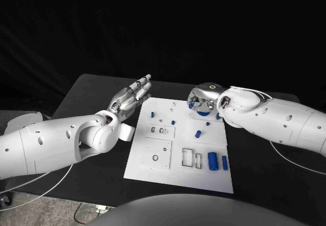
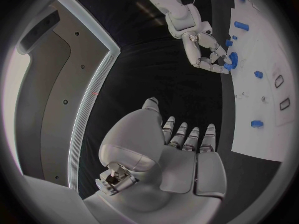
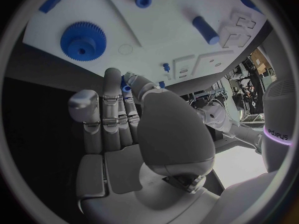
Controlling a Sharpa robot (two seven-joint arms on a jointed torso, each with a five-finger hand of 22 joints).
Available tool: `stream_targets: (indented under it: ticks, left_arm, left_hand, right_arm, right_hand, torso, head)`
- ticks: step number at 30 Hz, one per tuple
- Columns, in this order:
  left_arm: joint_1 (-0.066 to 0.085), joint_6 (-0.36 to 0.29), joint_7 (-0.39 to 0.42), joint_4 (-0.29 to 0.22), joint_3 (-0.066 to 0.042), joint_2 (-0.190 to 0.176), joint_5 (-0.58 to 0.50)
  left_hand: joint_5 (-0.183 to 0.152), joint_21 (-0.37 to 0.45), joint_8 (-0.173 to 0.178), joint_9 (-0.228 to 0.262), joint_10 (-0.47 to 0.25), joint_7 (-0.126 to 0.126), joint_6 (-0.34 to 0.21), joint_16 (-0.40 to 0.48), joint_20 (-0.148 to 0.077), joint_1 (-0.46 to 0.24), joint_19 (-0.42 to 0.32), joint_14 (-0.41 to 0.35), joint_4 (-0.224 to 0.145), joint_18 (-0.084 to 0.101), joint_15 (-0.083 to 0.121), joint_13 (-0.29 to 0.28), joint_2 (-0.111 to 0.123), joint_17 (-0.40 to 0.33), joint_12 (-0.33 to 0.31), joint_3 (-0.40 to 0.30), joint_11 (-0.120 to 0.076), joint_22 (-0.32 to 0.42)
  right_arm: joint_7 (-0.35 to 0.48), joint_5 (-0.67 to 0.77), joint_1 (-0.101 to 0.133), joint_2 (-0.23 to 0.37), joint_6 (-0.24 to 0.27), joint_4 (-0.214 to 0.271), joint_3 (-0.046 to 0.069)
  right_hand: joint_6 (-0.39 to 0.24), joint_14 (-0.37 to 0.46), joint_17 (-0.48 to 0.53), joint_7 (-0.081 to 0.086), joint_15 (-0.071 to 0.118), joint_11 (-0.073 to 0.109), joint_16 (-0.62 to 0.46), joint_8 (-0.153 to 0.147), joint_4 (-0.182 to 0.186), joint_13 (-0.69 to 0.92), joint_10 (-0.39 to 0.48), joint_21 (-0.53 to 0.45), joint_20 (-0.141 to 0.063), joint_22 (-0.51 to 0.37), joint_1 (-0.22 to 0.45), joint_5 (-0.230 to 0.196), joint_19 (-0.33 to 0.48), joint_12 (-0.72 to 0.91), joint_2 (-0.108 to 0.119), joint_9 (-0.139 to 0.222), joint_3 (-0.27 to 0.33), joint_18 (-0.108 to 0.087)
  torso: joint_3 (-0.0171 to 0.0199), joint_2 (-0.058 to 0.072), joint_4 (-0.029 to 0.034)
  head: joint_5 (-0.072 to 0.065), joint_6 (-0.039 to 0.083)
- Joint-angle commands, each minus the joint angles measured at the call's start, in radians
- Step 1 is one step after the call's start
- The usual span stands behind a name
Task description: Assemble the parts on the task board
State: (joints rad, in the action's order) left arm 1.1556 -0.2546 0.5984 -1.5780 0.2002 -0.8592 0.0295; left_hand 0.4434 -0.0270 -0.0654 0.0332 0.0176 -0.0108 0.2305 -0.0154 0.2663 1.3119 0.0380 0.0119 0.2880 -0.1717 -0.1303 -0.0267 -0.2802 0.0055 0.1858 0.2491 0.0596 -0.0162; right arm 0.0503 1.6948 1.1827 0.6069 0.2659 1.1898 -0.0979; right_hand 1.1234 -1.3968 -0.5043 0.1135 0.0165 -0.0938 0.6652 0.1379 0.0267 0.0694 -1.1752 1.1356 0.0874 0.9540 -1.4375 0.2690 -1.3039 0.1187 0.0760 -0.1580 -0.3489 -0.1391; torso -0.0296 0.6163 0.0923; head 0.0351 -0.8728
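The task board (image 1: 158, 165), a white plate, lies in the middle of the black table (image 1: 88, 92); blue parts rest on it, among them two cylinders (image 1: 212, 161) near its right edge and a gear (image 3: 82, 40) at its far end. The right hand (image 1: 202, 101) hovers over the board's far right corner, near the gear; its fingers (image 3: 112, 102) are curled down and closed, most likely holding a part. The left hand (image 1: 130, 98) waits beside the board's left edge, fingers extended, grasping nothing. The step in hand appears to be a grasp of a far-end part; the next move calls for moving it and letting go. Open table lies left of the board; the right forearm crowds its right edge.
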Motion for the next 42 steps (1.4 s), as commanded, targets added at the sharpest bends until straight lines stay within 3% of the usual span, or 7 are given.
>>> stream_targets:
  ticks: [1,5,10,16,20,26,42]
  left_arm:
    - [0.000,0.017,0.001,-0.001,-0.001,0.005,0.006]
    - [0.000,0.020,-0.002,0.002,-0.001,0.010,0.006]
    - [-0.001,0.022,-0.006,0.010,-0.001,0.017,0.006]
    - [-0.003,0.024,-0.009,0.017,-0.001,0.026,0.004]
    - [-0.003,0.027,-0.009,0.021,-0.001,0.035,0.003]
    - [-0.003,0.028,-0.010,0.024,-0.001,0.041,0.003]
    - [-0.004,0.033,-0.010,0.033,-0.001,0.054,0.003]
  left_hand:
    - [0.005,-0.005,-0.004,0.001,0.000,0.008,0.001,-0.005,0.009,0.013,-0.001,-0.002,0.002,-0.010,-0.009,-0.001,0.001,0.002,0.007,-0.007,0.009,-0.002]
    - [0.006,-0.005,-0.004,0.001,0.000,0.009,0.002,-0.006,0.010,0.015,0.000,-0.001,0.002,-0.010,-0.010,-0.001,0.001,0.002,0.008,-0.008,0.010,-0.002]
    - [0.006,-0.005,-0.004,0.001,0.000,0.009,0.001,-0.006,0.010,0.016,0.000,-0.001,0.001,-0.010,-0.011,-0.001,0.001,0.002,0.008,-0.008,0.010,-0.002]
    - [0.007,-0.005,-0.004,0.001,0.000,0.009,0.002,-0.006,0.010,0.017,0.000,-0.001,0.001,-0.010,-0.011,-0.001,0.001,0.002,0.008,-0.008,0.011,-0.002]
    - [0.008,-0.006,-0.005,0.001,0.001,0.010,0.003,-0.007,0.011,0.018,0.000,-0.001,0.001,-0.010,-0.012,-0.001,0.001,0.002,0.008,-0.009,0.011,-0.002]
    - [0.009,-0.006,-0.005,0.001,0.001,0.010,0.003,-0.007,0.011,0.019,0.001,-0.001,0.001,-0.010,-0.013,-0.001,0.001,0.002,0.009,-0.009,0.011,-0.002]
    - [0.010,-0.006,-0.005,0.001,0.001,0.011,0.002,-0.007,0.012,0.020,0.001,-0.001,0.001,-0.010,-0.014,-0.001,0.001,0.002,0.009,-0.010,0.012,-0.002]
  right_arm:
    - [-0.006,-0.028,0.012,-0.013,0.017,0.002,0.002]
    - [-0.011,-0.040,0.021,-0.043,-0.008,-0.020,0.006]
    - [-0.018,-0.063,0.026,-0.092,-0.031,-0.072,0.011]
    - [-0.011,-0.088,0.025,-0.157,-0.032,-0.165,0.013]
    - [-0.007,-0.101,0.021,-0.187,-0.030,-0.217,0.014]
    - [-0.002,-0.114,0.012,-0.215,-0.033,-0.263,0.014]
    - [0.009,-0.130,-0.006,-0.245,-0.042,-0.305,0.014]
  right_hand:
    - [0.007,-0.002,-0.001,0.001,0.005,0.033,0.006,0.002,0.008,-0.003,-0.039,0.008,-0.003,0.003,0.004,-0.008,-0.006,-0.009,-0.015,-0.023,-0.003,0.016]
    - [0.005,-0.001,-0.002,0.000,0.004,0.033,0.007,0.000,0.009,-0.004,-0.038,0.010,-0.003,0.008,0.007,-0.012,-0.007,-0.014,-0.009,-0.025,-0.001,0.017]
    - [0.000,-0.001,-0.004,0.000,0.004,0.031,0.008,-0.003,0.011,-0.005,-0.035,0.013,-0.002,0.013,0.011,-0.014,-0.007,-0.020,-0.005,-0.026,-0.001,0.018]
    - [-0.007,0.001,-0.005,0.001,0.002,0.030,0.008,-0.008,0.012,-0.005,-0.031,0.015,-0.001,0.017,0.012,-0.014,-0.007,-0.027,-0.002,-0.027,-0.003,0.018]
    - [-0.011,0.002,-0.006,0.003,0.001,0.028,0.010,-0.011,0.012,-0.005,-0.029,0.017,-0.001,0.021,0.012,-0.012,-0.007,-0.031,-0.001,-0.027,-0.006,0.019]
    - [-0.022,0.006,-0.009,0.006,-0.001,0.025,0.012,-0.020,0.012,-0.005,-0.023,0.016,0.001,0.021,0.011,-0.008,-0.003,-0.041,0.003,-0.029,-0.012,0.019]
    - [-0.037,0.017,-0.013,0.009,-0.006,0.019,0.012,-0.031,0.013,-0.005,-0.011,0.017,0.006,0.028,0.012,-0.010,0.003,-0.053,0.007,-0.030,-0.021,0.019]
  torso:
    - [0.0004,0.001,0.0018]
    - [0.0003,0.003,0.0030]
    - [-0.0015,0.005,0.0105]
    - [-0.0011,0.006,0.0137]
    - [-0.0003,0.008,0.0247]
    - [-0.0001,0.009,0.0308]
    - [-0.0007,0.006,0.0291]
  head:
    - [0.006,0.000]
    - [0.008,0.000]
    - [0.002,0.000]
    - [-0.002,0.000]
    - [-0.008,0.000]
    - [-0.008,0.000]
    - [-0.008,0.000]
